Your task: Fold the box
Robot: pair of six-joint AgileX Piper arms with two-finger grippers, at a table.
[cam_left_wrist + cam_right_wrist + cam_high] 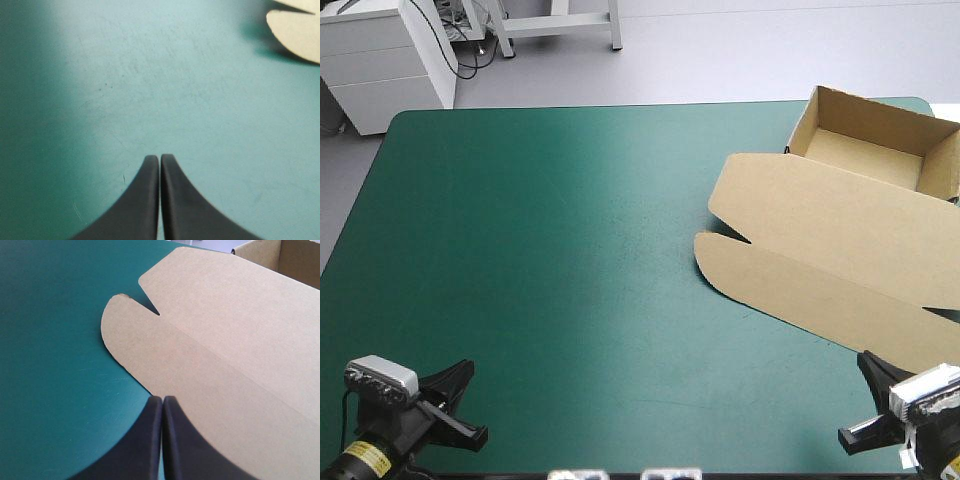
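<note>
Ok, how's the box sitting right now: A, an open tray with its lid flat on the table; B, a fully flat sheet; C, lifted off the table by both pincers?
A: the box has raised walls forming an open tray at the table's far right, and its lid lies spread flat on the teal-green cover.

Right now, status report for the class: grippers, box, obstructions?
Left gripper shut over teal-green cover. Right gripper shut, at edge of lid. Box an open tray, lid flat. Nothing in the way.
</note>
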